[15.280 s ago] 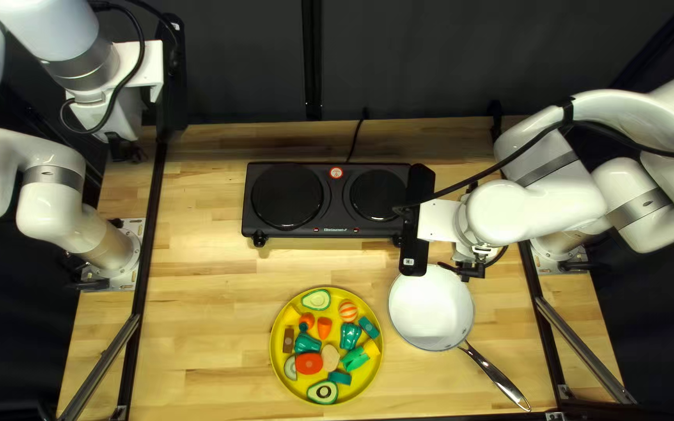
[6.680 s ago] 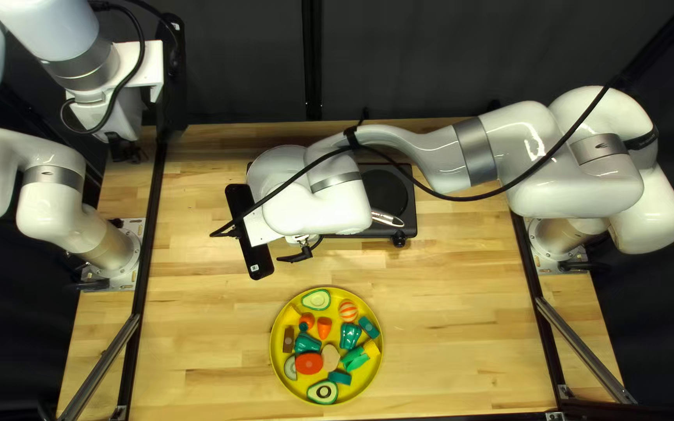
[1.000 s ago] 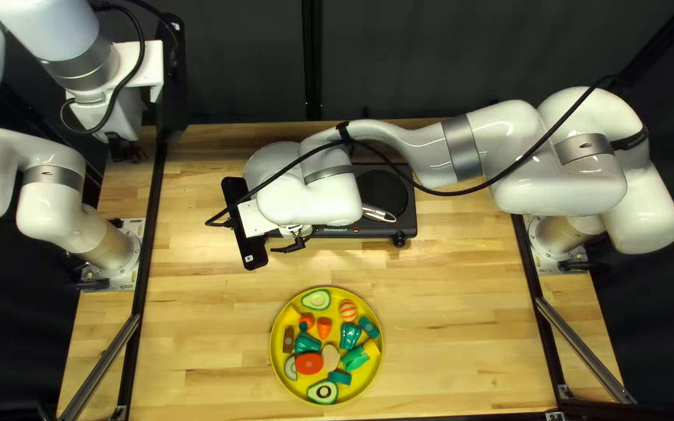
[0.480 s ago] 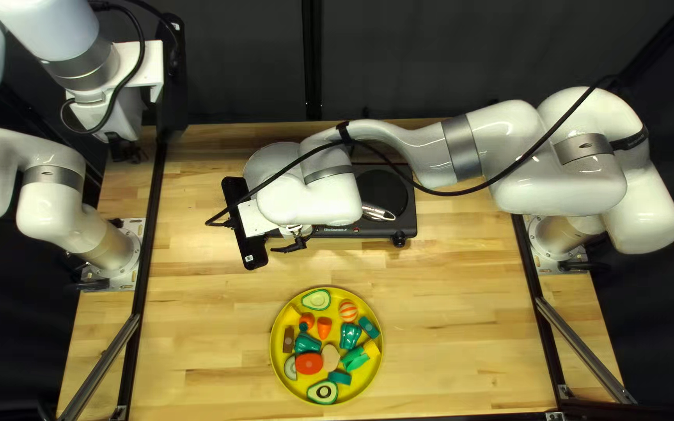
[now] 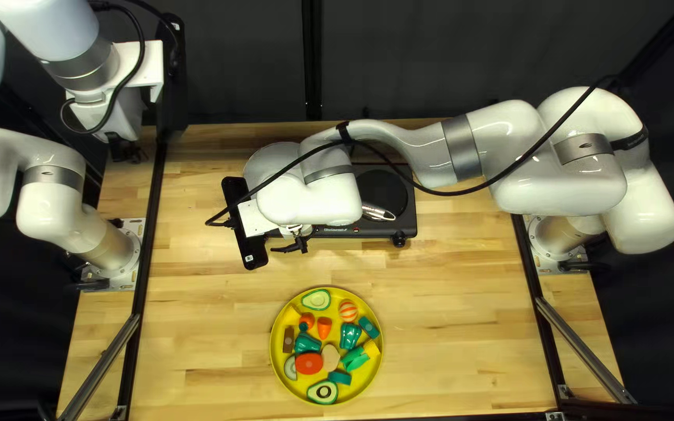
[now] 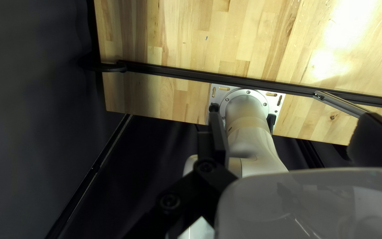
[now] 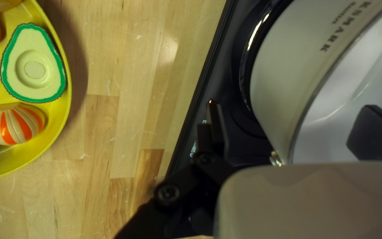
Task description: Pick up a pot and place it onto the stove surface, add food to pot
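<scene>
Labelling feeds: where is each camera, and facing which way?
Top left view: above the table's near edge, slanting down toward the far edge; both arms show.
Left wrist view: on that wrist, facing the left arm's base; left tool shows.
Right wrist view: on that wrist, facing the pot and stove; right tool shows.
First and third share stove and plate.

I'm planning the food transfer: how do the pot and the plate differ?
The pot is white; the plate is yellow. The pot has a tall wall; the plate has a low rim. The pot is over the stove; the plate lies on the table. The plate holds food; the pot's visible part shows none. Both have curved rims.
</scene>
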{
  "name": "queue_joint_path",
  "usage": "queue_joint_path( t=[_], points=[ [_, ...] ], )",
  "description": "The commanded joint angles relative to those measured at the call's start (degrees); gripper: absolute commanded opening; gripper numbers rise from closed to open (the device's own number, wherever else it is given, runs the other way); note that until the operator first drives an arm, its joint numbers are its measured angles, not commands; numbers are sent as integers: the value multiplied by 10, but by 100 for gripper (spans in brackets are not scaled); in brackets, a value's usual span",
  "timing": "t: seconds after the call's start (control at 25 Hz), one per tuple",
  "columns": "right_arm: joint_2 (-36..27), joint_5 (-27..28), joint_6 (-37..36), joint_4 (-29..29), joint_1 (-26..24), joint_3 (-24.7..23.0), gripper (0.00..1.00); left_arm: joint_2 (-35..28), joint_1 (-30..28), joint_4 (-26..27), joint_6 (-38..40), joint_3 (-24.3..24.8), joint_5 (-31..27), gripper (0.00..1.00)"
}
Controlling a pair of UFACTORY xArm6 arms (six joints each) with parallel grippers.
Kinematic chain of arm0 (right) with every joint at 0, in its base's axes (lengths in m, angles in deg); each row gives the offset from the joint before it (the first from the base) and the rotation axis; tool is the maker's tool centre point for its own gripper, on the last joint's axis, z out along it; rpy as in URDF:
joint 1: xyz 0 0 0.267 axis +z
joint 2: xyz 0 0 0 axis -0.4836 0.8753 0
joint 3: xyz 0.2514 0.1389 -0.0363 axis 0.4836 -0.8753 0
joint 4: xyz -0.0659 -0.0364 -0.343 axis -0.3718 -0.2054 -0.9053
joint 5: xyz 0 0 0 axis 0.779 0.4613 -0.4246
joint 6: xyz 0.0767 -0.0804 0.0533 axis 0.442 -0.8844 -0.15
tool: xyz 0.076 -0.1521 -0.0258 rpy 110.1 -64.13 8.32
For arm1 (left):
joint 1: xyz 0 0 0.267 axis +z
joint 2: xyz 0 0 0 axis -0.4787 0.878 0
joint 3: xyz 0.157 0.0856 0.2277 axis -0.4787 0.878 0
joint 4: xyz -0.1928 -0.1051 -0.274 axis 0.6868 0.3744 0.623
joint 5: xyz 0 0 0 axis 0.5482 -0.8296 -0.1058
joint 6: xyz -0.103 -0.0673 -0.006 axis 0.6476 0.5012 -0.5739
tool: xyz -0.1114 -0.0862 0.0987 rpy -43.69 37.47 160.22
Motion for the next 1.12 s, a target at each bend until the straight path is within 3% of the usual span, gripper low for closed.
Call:
queue_joint_path(
  t=[0.04, 0.24, 0.72, 1.12],
  points=[
    [0, 0, 0, 0, 0, 0, 100, 0, 0, 0, 0, 0, 0, 100],
    [-15, -3, -3, -3, -3, -12, 100, 0, 0, 0, 0, 0, 0, 100],
    [-11, 87, 9, -18, 35, 70, 100, 0, 0, 0, 0, 0, 0, 100],
    [41, 247, 71, -23, 137, 220, 100, 0, 0, 0, 0, 0, 0, 100]
  ],
)
